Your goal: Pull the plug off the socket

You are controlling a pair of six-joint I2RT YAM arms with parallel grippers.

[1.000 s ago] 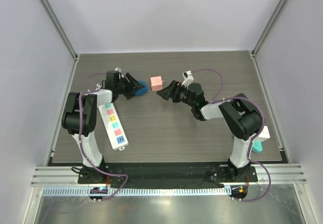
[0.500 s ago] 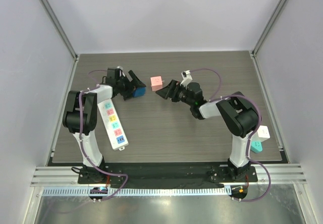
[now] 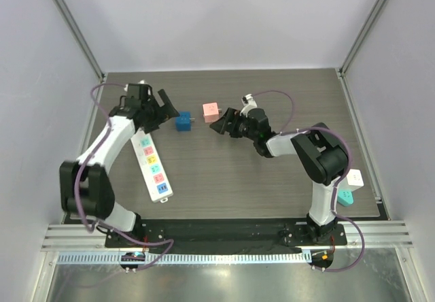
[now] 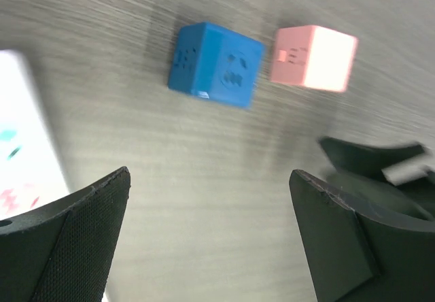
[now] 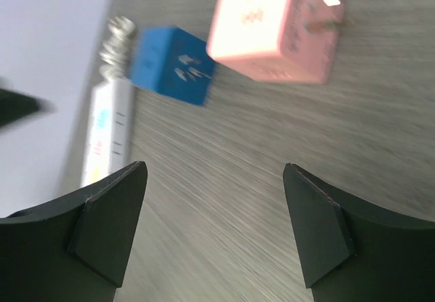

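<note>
Facing blue plug [image 3: 183, 121] and pink plug [image 3: 211, 111], we grip nothing.
Left gripper [image 3: 165, 109], right gripper [image 3: 219, 122] spread wide; plug markings blurred.

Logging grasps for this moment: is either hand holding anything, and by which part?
Nothing is held. The left hand is open, clear of the blue plug; the right hand is open, short of the pink plug.

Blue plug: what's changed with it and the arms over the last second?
The left gripper let go of the blue plug and drew back to the left, open. The plug now lies free, left of the pink plug. The right gripper, the pink plug and the strip stayed about as they were.
</note>
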